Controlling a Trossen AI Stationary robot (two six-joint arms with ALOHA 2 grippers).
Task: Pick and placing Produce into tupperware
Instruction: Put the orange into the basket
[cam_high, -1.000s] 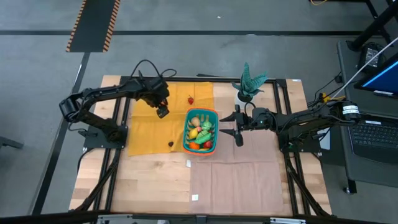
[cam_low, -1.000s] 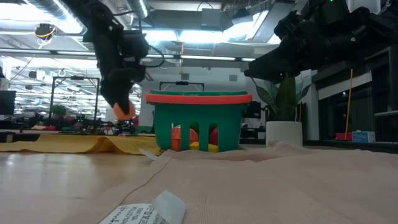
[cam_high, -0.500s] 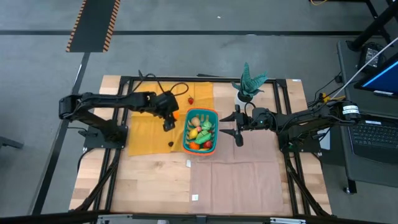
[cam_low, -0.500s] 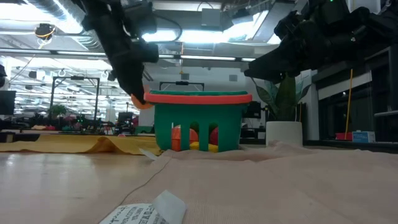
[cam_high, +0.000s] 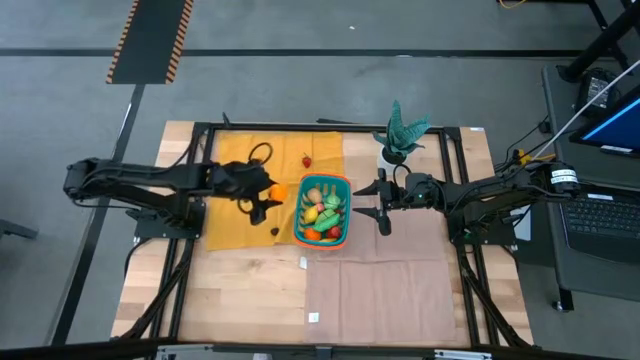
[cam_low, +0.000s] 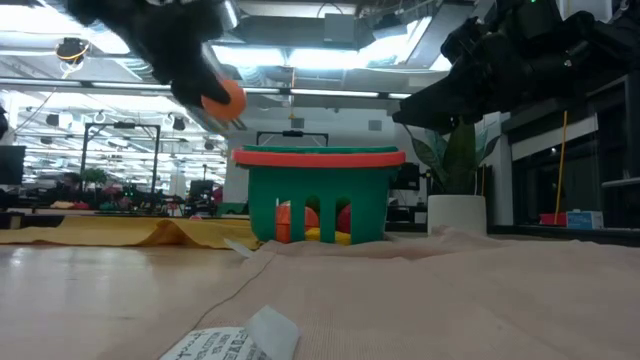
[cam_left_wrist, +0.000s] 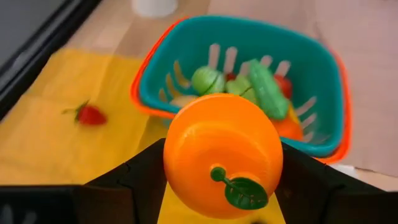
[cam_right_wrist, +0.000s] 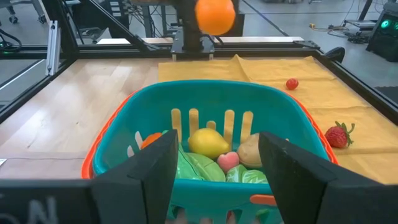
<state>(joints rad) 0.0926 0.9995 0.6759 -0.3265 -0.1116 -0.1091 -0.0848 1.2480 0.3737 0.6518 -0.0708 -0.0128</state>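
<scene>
Produce here is a set of small toy fruits and vegetables — most of it already piled in the teal tupperware (cam_high: 322, 210), a slotted rectangular basket with rounded corners and an orange rim, standing near the middle of the table (cam_high: 250, 300). Inside, the right wrist view shows one yellow lemon (cam_right_wrist: 209, 142), one tan potato (cam_right_wrist: 258, 150), one small pink-red piece (cam_right_wrist: 228, 161) and some green leafy pieces; the left wrist view adds a green cucumber-like piece (cam_left_wrist: 267, 90) and a pale green round one (cam_left_wrist: 207, 80). An exact count of the pile cannot be made.

Three pieces lie outside the basket on the yellow cloth (cam_high: 230, 215): one strawberry (cam_right_wrist: 337, 134), one small red round piece (cam_high: 306, 160) and one small dark piece (cam_high: 274, 231).

One orange (cam_left_wrist: 222, 162), glossy with a green leaf and stem, is clamped between the fingers of the left gripper (cam_high: 262, 197), held in the air just beside the basket's left side, above rim height in the low view.

The right gripper (cam_high: 377, 199) waits just right of the basket, fingers apart and holding nothing. One potted plant (cam_high: 399, 135) stands behind it.
</scene>
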